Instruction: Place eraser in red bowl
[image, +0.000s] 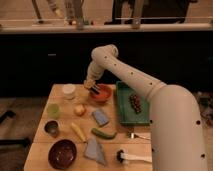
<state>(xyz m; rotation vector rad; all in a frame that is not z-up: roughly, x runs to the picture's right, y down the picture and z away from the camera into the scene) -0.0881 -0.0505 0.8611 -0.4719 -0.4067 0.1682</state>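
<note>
The small orange-red bowl (102, 94) stands on the wooden table (42, 122), near its far edge and just left of the green tray. My gripper (93, 87) reaches down from the arm over the bowl's left rim. It is shut on the eraser (94, 90), a small dark block that shows at its tips just above the bowl's left inner side.
A green tray (125, 116) with dark grapes (135, 102) lies to the right of the bowl. A white cup (69, 90), green cup (53, 110), metal cup (51, 128), maroon bowl (62, 153), yellow fruit (79, 109), banana (77, 131), blue-grey block (100, 117), green vegetable (103, 133), grey cloth (95, 150) and brush (132, 157) share the table.
</note>
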